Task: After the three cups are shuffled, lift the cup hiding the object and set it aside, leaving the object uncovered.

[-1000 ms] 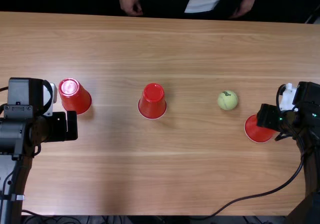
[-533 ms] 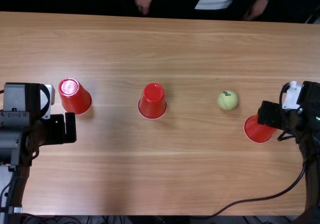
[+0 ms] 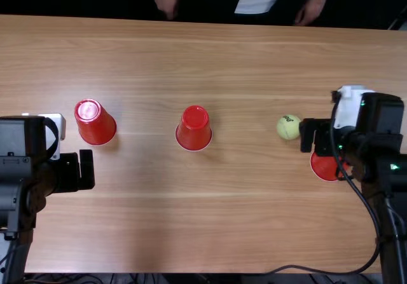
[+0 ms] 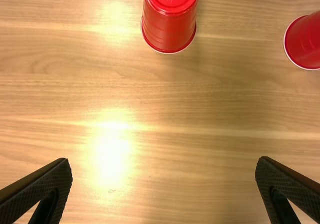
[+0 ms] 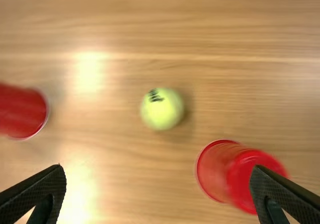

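Observation:
Three red cups stand mouth-down in a row: the left cup (image 3: 95, 122) (image 4: 169, 13), the middle cup (image 3: 193, 128) (image 4: 305, 41) (image 5: 20, 111) and the right cup (image 3: 323, 167) (image 5: 235, 176). A yellow-green tennis ball (image 3: 289, 126) (image 5: 161, 108) lies uncovered between the middle and right cups. My right gripper (image 3: 334, 150) (image 5: 160, 196) hangs open over the right cup, which it partly hides in the top view. It holds nothing. My left gripper (image 3: 63, 173) (image 4: 160, 194) is open on the near side of the left cup, apart from it.
The light wooden table (image 3: 203, 220) is bare between the cups and toward the near edge. A person stands behind the far edge, hands off the table. A black cable (image 3: 331, 252) loops over the near right corner.
My right gripper has risen and shifted left toward the ball, while the right cup stayed in place. The left arm has drawn back slightly toward the near edge.

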You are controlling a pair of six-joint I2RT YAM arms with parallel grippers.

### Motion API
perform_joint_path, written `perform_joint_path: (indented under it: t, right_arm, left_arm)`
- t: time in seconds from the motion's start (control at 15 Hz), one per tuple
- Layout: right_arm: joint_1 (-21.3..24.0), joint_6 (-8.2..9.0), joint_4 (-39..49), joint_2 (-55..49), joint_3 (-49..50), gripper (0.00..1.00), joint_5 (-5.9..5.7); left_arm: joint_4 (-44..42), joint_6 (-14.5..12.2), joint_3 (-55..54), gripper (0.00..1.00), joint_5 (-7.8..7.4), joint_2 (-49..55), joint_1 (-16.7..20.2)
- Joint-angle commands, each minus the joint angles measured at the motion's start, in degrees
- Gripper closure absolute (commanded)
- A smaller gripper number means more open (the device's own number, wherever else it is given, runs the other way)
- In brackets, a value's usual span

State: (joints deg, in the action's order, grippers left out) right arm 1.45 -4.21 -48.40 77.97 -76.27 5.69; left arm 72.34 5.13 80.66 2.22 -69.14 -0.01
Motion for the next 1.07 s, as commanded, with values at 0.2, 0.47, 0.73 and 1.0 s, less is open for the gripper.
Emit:
perform_joint_path:
  t: [0.2,0.47,0.73,1.0]
  right_arm:
    - [-2.42,0.52,-4.92,-5.64,1.04,0.0,0.11]
    - [-3.74,0.52,-6.61,-11.0,6.05,0.0,0.11]
    - [-3.83,0.83,-5.55,-22.25,11.67,0.0,0.32]
    - [-4.0,1.25,-2.28,-35.44,22.92,0.0,0.32]
  left_arm:
    - [1.6,-0.06,0.72,0.0,-0.74,2.61,-0.08]
    - [2.55,0.04,-1.39,0.0,-0.74,6.13,-0.34]
    - [1.81,0.57,-4.02,0.0,0.1,9.55,-0.34]
    - [-1.36,0.46,-14.66,0.0,-0.11,18.7,0.1]
